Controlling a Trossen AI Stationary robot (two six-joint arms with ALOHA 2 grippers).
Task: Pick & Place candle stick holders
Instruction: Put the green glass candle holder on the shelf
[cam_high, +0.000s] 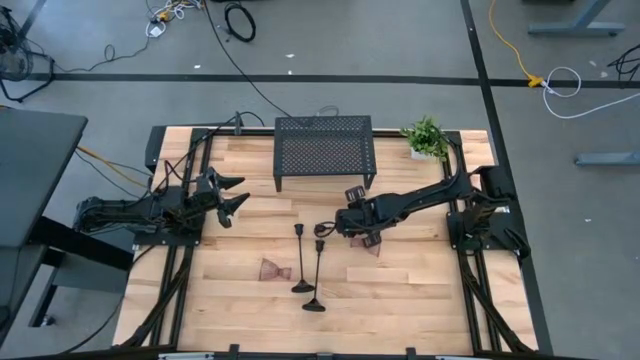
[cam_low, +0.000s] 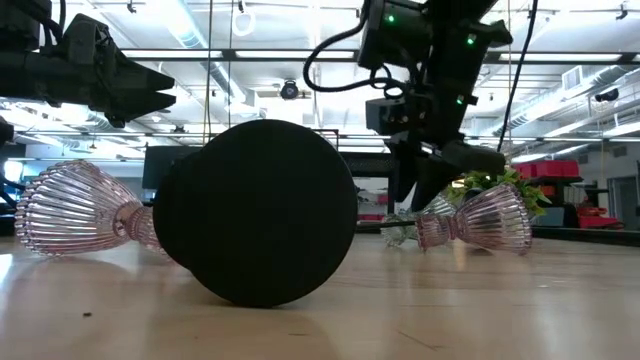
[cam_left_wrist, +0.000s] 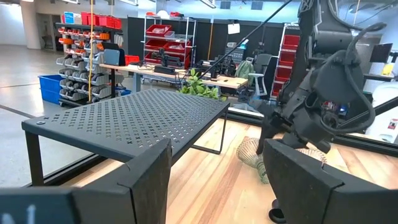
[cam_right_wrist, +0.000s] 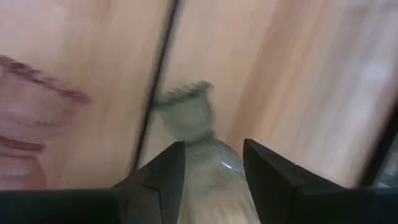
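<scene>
Two black stem holders (cam_high: 299, 258) (cam_high: 317, 275) lie on their sides at mid-table, round bases toward the near edge; one base (cam_low: 255, 212) fills the low view. A pinkish glass holder (cam_high: 272, 268) lies left of them and another (cam_high: 372, 246) under my right arm. My right gripper (cam_high: 356, 215) is low over the table by the stems' top ends, part open around a greenish glass holder (cam_right_wrist: 186, 115). My left gripper (cam_high: 235, 200) hangs open and empty above the table's left side. My right gripper has the greenish glass holder's near bulb (cam_right_wrist: 214, 171) between its two fingers; the glass fills the gap from one finger (cam_right_wrist: 165, 174) to the other. The fingers slant down from the table's right. The holder's other cup (cam_right_wrist: 185, 109) points away past the fingertips, just above the wood.
A black mesh rack (cam_high: 324, 150) stands at the far middle and a small green plant (cam_high: 426, 137) at the far right. Bare wood lies along the near edge and on the right (cam_high: 420, 290).
</scene>
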